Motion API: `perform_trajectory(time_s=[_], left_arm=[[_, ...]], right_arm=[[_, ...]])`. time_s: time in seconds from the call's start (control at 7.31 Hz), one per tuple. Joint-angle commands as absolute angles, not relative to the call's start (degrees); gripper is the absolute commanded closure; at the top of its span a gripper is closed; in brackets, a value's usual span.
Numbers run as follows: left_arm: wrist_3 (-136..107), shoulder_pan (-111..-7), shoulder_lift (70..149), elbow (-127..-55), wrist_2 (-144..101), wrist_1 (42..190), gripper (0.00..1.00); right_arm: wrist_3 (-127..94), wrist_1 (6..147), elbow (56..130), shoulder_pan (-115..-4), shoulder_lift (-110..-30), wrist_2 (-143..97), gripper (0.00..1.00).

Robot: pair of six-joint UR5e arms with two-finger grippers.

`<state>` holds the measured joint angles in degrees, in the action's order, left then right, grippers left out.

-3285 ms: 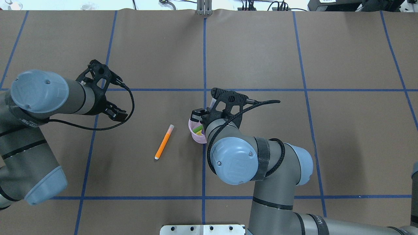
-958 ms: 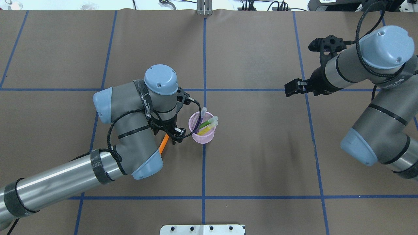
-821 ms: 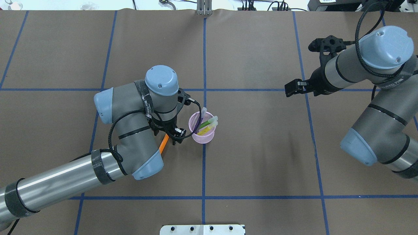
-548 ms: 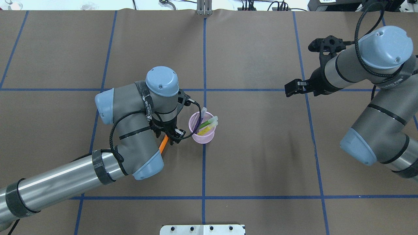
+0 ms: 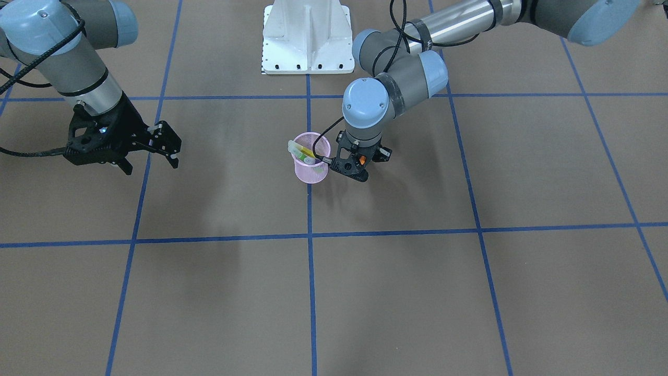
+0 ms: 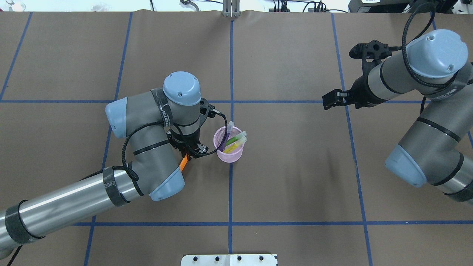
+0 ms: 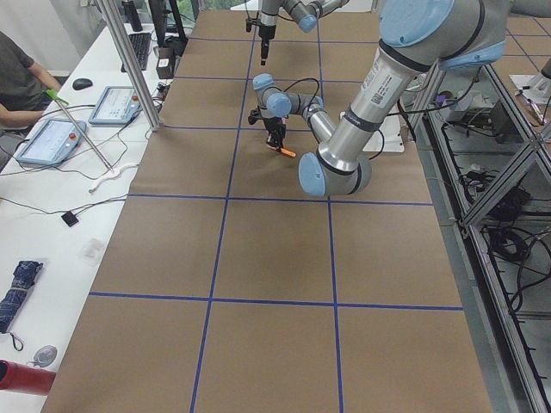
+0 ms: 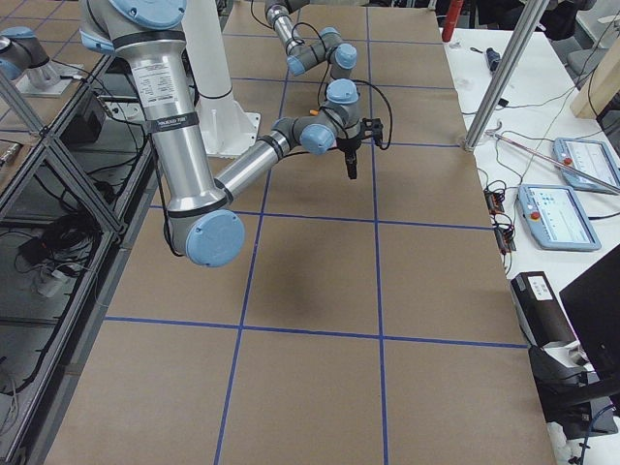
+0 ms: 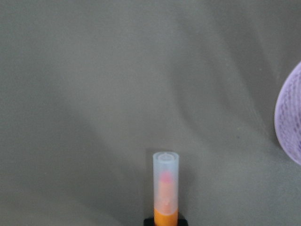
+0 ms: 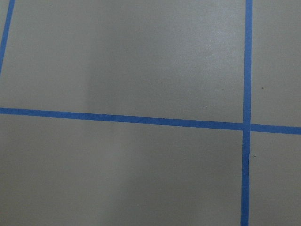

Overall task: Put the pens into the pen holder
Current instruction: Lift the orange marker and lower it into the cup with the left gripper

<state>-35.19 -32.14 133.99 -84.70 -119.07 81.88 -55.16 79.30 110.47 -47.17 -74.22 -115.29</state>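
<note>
Pink wire mesh forms the pen holder (image 6: 230,157), which stands upright near the middle of a table (image 6: 295,166) covered in brown paper. Three of the four pens are already inside it, leaning with their pale caps above the rim: a purple pen (image 6: 230,126), a green pen (image 6: 232,140) and a yellow pen (image 6: 232,149). Only the orange pen (image 9: 166,197) is outside the holder. The left gripper (image 6: 189,153) is closed on it just beside the holder, to the holder's left as seen from above. The left wrist camera shows the orange barrel pinched at the bottom of its view, the clear cap pointing ahead and the holder's curved wall at the right edge. The right gripper (image 5: 151,158) hangs well apart over bare table, its fingers spread and holding nothing.

The task looks about three quarters done. What remains is to bring the orange pen over the rim and release it.

From above, the left wrist covers most of the orange pen, leaving only a short orange stretch in sight. I cannot tell whether the pen is clear of the table or resting on it. In both side views the holder is too small or too hidden to pick out
</note>
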Motion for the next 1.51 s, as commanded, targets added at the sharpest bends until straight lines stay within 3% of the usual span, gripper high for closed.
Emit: perform_trajectory(time_s=[0.0, 0.41, 0.68, 1.1, 1.37], left_arm=[[-36.0, -37.0, 138.9, -86.8, -117.7, 80.3, 1.0], [-41.1, -37.3, 144.0, -91.6, -104.1, 83.7, 1.0], [-45.6, -29.6, 141.4, -94.7, -89.1, 94.9, 1.0], [-41.8, -26.3, 131.9, -105.4, -87.1, 95.1, 1.0], [-41.7, -22.8, 132.9, -102.9, -86.0, 95.1, 1.0]], right_arm=[[-55.5, 79.0, 110.7, -48.0, -74.1, -114.5, 0.0], [-55.5, 78.9, 110.6, -48.3, -73.7, -113.1, 0.0], [-55.8, 78.8, 110.5, -48.3, -73.5, -111.5, 0.0], [-56.1, 78.8, 110.0, -48.3, -73.5, -110.7, 0.0], [-56.1, 78.8, 110.2, -48.3, -73.4, -110.7, 0.0]])
